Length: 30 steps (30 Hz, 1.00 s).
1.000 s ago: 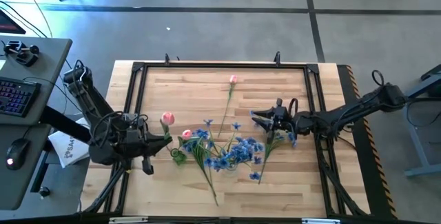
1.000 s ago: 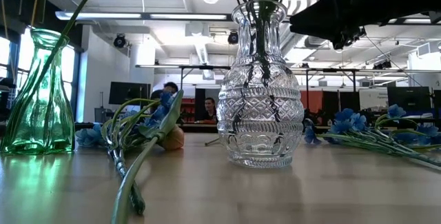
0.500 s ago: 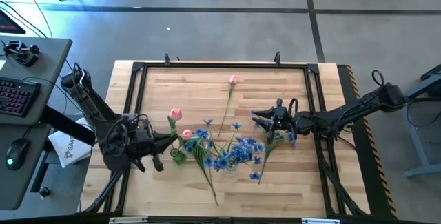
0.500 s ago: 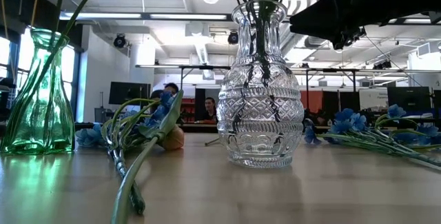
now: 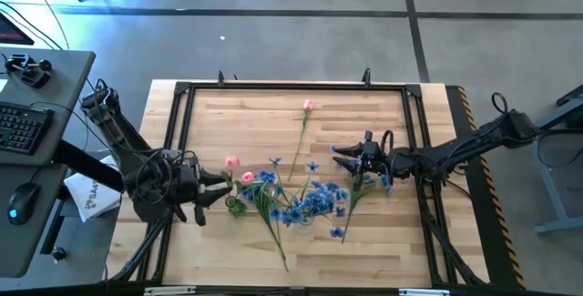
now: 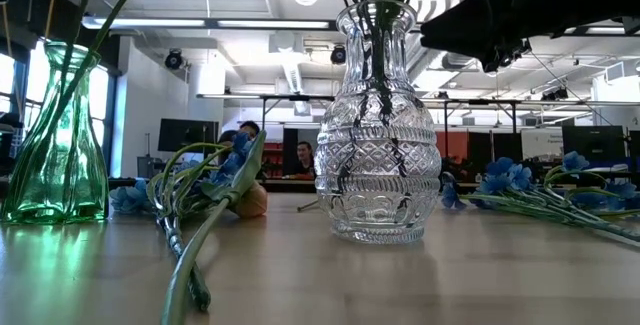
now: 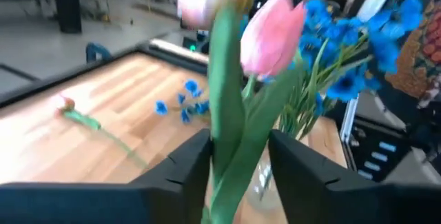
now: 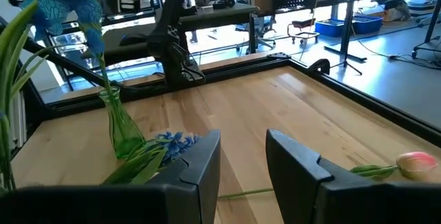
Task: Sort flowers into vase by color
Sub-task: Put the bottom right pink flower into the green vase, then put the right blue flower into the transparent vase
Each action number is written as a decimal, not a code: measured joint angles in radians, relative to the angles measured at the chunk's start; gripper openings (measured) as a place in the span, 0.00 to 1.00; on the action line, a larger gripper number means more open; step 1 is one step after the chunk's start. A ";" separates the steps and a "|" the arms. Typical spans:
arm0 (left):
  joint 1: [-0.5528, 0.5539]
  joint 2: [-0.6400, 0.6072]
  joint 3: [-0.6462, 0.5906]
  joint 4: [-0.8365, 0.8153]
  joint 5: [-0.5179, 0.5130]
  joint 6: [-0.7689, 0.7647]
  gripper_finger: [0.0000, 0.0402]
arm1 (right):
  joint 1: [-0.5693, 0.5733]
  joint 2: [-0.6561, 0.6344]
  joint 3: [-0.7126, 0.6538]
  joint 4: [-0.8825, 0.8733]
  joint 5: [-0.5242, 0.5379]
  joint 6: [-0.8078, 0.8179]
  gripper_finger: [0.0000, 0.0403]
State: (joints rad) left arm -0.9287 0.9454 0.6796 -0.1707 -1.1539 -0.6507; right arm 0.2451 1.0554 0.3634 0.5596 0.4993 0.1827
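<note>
My left gripper (image 5: 219,187) (image 7: 239,141) stands open at the green vase (image 5: 235,207) (image 6: 55,135), with a pink tulip's stem (image 7: 224,114) between its fingers. That tulip's head (image 5: 232,162) is blurred in the left wrist view. A second pink tulip (image 5: 246,178) (image 7: 272,34) stands in the green vase. Blue flowers (image 5: 305,200) stand in the clear cut-glass vase (image 6: 378,135). A third pink tulip (image 5: 308,105) (image 8: 417,163) lies on the far part of the table. My right gripper (image 5: 335,158) (image 8: 242,158) hangs open over the table's middle right, holding nothing. My left gripper's open fingers (image 7: 186,169) stand on either side of the tulip's stem, coming level from the table's left. Whether a finger touches the stem, I cannot tell. The stem runs upright through the gap.
Loose blue flowers (image 5: 364,182) lie under my right arm, and more (image 5: 337,232) lie nearer the front edge. A long green stem (image 6: 200,255) lies on the wood in front of the low camera. A black frame (image 5: 291,86) borders the table. People sit in the room beyond.
My left gripper has carried the pink tulip a little toward the table's right, over the green vase, then opened and let go of its stem. The tulip's head has dropped lower. My right arm has kept still.
</note>
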 joint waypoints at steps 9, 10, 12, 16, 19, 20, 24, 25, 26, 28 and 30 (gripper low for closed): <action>-0.001 -0.191 0.000 -0.260 0.148 -0.103 0.43 | 0.000 0.000 0.000 -0.074 0.001 0.062 0.28; -0.001 -0.211 0.000 -0.285 0.144 -0.109 0.43 | 0.000 0.000 0.000 -0.103 0.001 0.085 0.28; -0.001 -0.246 0.000 -0.347 0.120 -0.126 0.42 | 0.000 0.000 0.000 -0.175 -0.001 0.169 0.28; -0.001 -0.279 0.000 -0.490 0.042 -0.173 0.39 | -0.026 -0.009 0.005 -0.367 -0.071 0.300 0.28; -0.001 -0.278 0.000 -0.598 -0.012 -0.242 0.38 | -0.077 -0.030 0.059 -0.611 -0.218 0.452 0.29; -0.001 -0.278 0.000 -0.631 -0.028 -0.269 0.37 | -0.087 -0.034 0.084 -0.687 -0.280 0.493 0.31; -0.001 -0.258 0.000 -0.719 -0.061 -0.348 0.36 | -0.088 -0.035 0.186 -0.917 -0.447 0.606 0.40; -0.001 -0.252 0.000 -0.728 -0.064 -0.361 0.36 | -0.082 -0.035 0.210 -0.965 -0.474 0.638 0.42; -0.001 -0.246 0.000 -0.736 -0.064 -0.369 0.36 | -0.073 -0.035 0.231 -1.013 -0.496 0.672 0.45; -0.001 -0.228 0.000 -0.739 -0.062 -0.370 0.36 | -0.042 -0.035 0.267 -1.108 -0.520 0.756 0.49; -0.001 -0.204 0.000 -0.739 -0.062 -0.370 0.36 | 0.006 -0.035 0.284 -1.151 -0.503 0.852 0.52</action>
State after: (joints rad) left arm -0.9295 0.7409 0.6796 -0.9095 -1.2156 -1.0211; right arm 0.2512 1.0199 0.6470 -0.5912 -0.0040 1.0347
